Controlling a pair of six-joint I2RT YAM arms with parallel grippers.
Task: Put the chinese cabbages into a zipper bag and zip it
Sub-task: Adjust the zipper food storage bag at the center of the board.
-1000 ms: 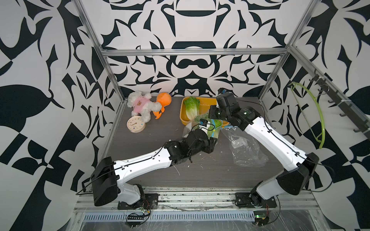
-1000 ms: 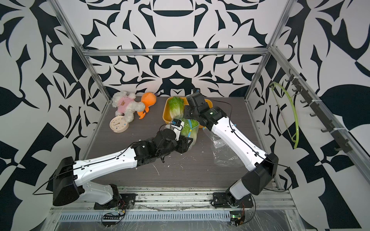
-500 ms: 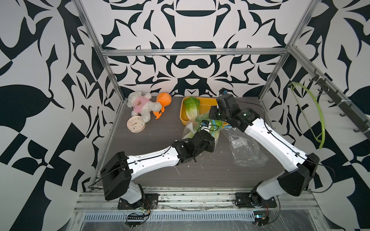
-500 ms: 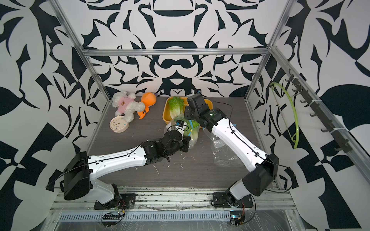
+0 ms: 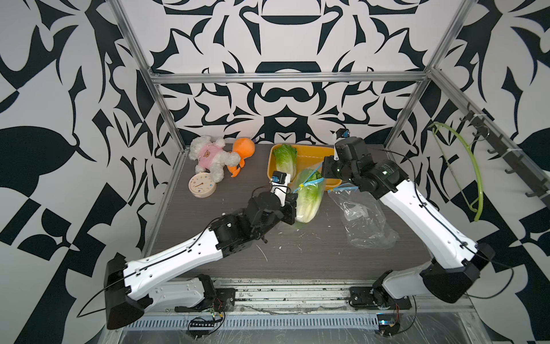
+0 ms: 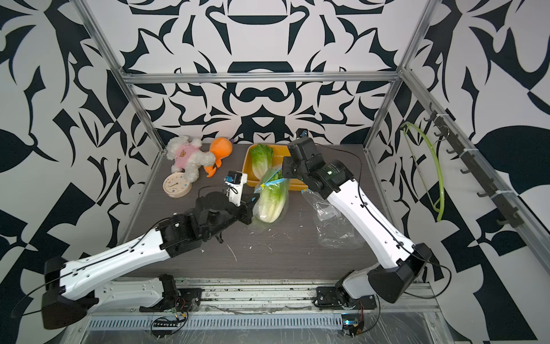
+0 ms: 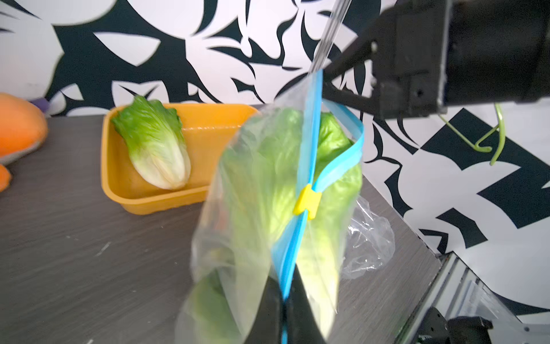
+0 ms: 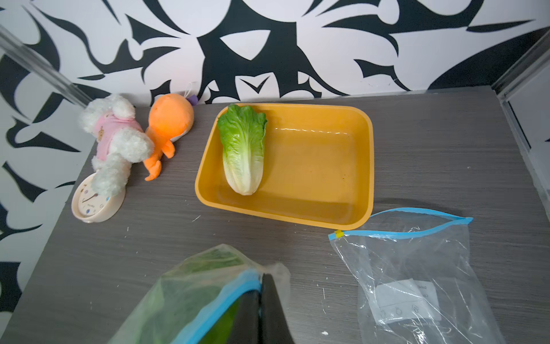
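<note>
A clear zipper bag (image 5: 309, 198) (image 6: 270, 199) hangs tilted over the table's middle, with chinese cabbages showing green and pale inside it (image 7: 268, 184). My left gripper (image 7: 285, 297) (image 5: 293, 205) is shut on the low end of its blue zipper strip. My right gripper (image 8: 261, 297) (image 5: 323, 175) is shut on the bag's upper corner. A yellow slider (image 7: 307, 202) sits midway along the strip, and beyond it the mouth gapes. One more cabbage (image 5: 285, 160) (image 8: 242, 149) lies in the yellow tray (image 8: 327, 166) behind the bag.
An empty zipper bag (image 5: 363, 220) (image 8: 416, 268) lies flat to the right of the tray. At the back left are a white plush (image 5: 211, 158), an orange plush (image 5: 242, 152) and a small round clock (image 5: 201, 185). Metal frame posts edge the table.
My left gripper, half open a second ago, has reached in and shut on the bag's zipper strip. The right gripper has kept its hold on the upper corner.
</note>
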